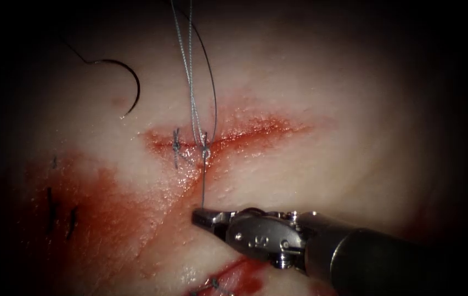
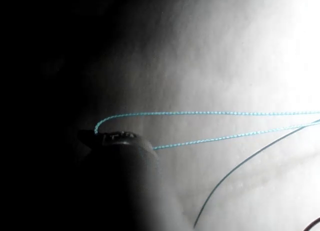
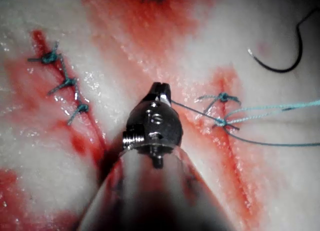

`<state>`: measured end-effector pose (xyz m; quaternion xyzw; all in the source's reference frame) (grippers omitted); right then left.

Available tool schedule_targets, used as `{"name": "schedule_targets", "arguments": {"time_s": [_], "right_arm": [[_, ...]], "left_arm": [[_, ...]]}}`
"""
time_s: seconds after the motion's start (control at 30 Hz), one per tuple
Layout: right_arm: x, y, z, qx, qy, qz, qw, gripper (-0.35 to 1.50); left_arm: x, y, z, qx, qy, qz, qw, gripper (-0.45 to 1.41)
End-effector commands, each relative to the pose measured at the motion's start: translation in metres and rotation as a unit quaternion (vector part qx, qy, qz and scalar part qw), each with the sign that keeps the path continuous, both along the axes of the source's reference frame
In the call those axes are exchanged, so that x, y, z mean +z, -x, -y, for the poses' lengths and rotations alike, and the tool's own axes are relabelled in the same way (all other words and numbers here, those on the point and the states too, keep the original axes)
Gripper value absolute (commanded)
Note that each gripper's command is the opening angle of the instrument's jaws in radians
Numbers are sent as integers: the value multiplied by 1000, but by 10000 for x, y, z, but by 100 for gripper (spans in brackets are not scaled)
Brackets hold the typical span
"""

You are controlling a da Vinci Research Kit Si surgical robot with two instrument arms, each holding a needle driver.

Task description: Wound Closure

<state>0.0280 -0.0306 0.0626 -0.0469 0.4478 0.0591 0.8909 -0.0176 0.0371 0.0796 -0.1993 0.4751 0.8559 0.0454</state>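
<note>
We read this as a knot being tied at the second stitch on the cut point(image 1: 228, 137). The right tool point(image 1: 205, 217) comes in from the near right, jaws pinched shut on the short end of the thread point(image 1: 203, 186), which runs taut from the knot point(image 1: 204, 149) toward us. The right wrist view agrees: the right tool point(image 3: 161, 91) grips a strand leading to the knot point(image 3: 220, 122).

Two light strands point(image 1: 190, 66) run from the knot away to the far edge. In the left wrist view they loop back at the left tool point(image 2: 117, 137), which seems to hold the thread point(image 2: 210, 113); we cannot tell how its jaws stand.

The needle point(image 1: 127, 87) lies free on the tissue point(image 1: 327, 82) at far left, held by nothing and not in the tissue, well apart from the cut. One finished stitch point(image 1: 176, 145) sits just left of the knot. Red fluid point(image 1: 96, 203) stains the near left.

Our judgement: the next move calls for even, opposed tension on both ends so the knot seats flat without tearing the edges.

Room: the right stretch of the cut is open, bare tissue at far right is free. The needle tip point(image 1: 122, 115) and its dark thread point(image 1: 212, 82) near the knot are the things to avoid snagging.
</note>
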Motion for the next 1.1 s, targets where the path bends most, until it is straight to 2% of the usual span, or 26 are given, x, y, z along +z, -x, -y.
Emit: {"name": "schedule_targets", "arguments": {"time_s": [0.03, 0.2, 0.27, 0.37, 0.6, 0.8, 0.87, 0.97, 1.03, 1.1], "right_arm": [[8, -9, 9, -9, 1, 4, 1000, -35], [30, -7, 46, -36, -22, 35, 999, -35], [34, -5, 53, -41, -31, 38, 998, -35], [43, -4, 73, -58, -52, 48, 996, -35], [55, -4, 101, -89, -91, 67, 990, -35], [58, -1, 100, -76, -108, 60, 989, -35], [54, -1, 92, -63, -106, 41, 992, -35], [36, 5, 65, -29, -93, -11, 995, -35], [19, 14, 37, 15, -82, -34, 996, 9], [4, 25, 10, 47, -85, -44, 994, 42]], "left_arm": [[2, 4, -14, -2, 5, -2, 1000, -45], [12, 2, -35, -15, 12, -16, 1000, -45], [16, 1, -42, -13, 14, -24, 1000, -45], [20, 0, -43, -8, 20, -36, 999, -45], [21, -3, -40, -16, 27, -31, 999, -45], [21, -1, -40, -18, 30, -38, 999, -45], [21, 1, -38, -19, 30, -38, 999, -45], [19, 2, -31, -10, 27, -46, 999, -45], [17, 2, -24, -7, 24, -38, 999, -45], [15, 3, -17, 1, 24, -31, 999, -45]]}}
